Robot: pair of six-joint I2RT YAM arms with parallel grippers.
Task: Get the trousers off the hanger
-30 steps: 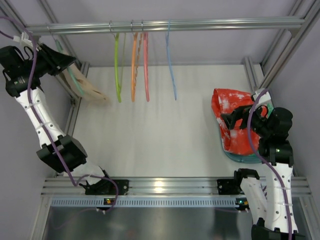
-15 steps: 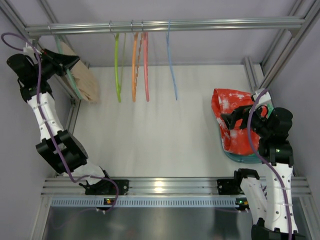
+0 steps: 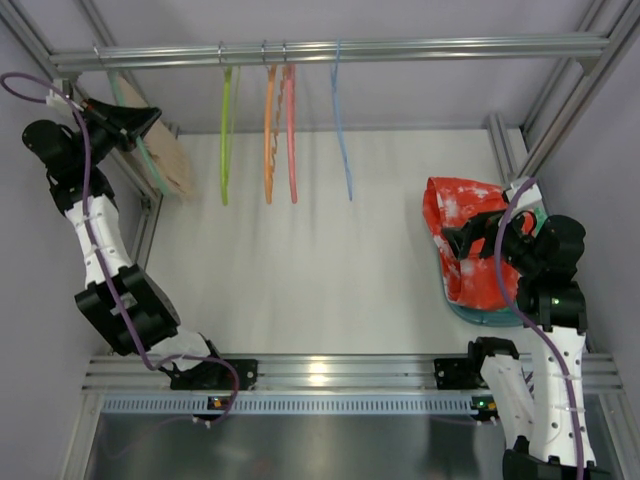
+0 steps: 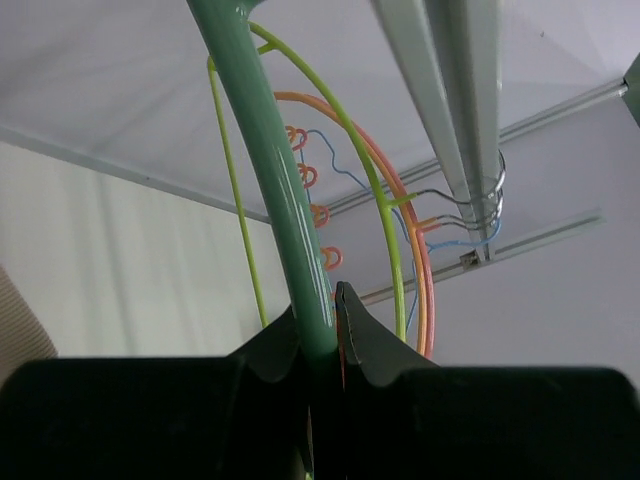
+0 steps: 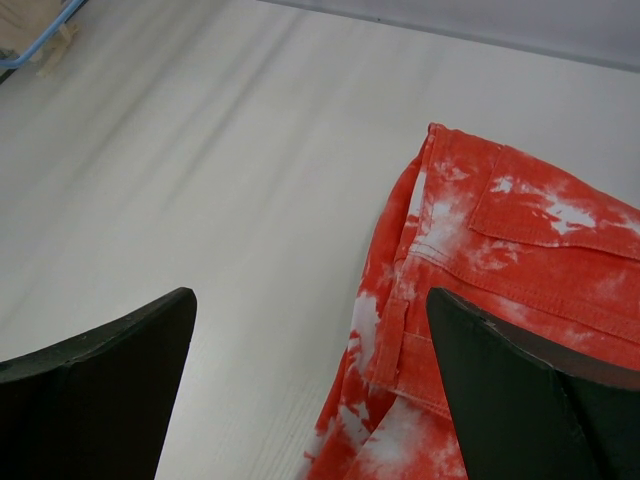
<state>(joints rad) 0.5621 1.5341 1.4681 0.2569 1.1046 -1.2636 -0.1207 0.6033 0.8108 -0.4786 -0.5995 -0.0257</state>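
My left gripper [image 4: 335, 305] is clamped tight on the teal hanger [image 4: 262, 150], near the left end of the rail [image 3: 330, 48]. The beige trousers [image 3: 175, 165] hang on that hanger below the rail, so removal is not yet done. My right gripper [image 5: 310, 340] stands wide open and holds nothing.

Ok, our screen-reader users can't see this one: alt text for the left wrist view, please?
The left claw is shut on the teal hanger, whose bar rises up the frame. Behind it, other coloured hangers hook over a metal rail.
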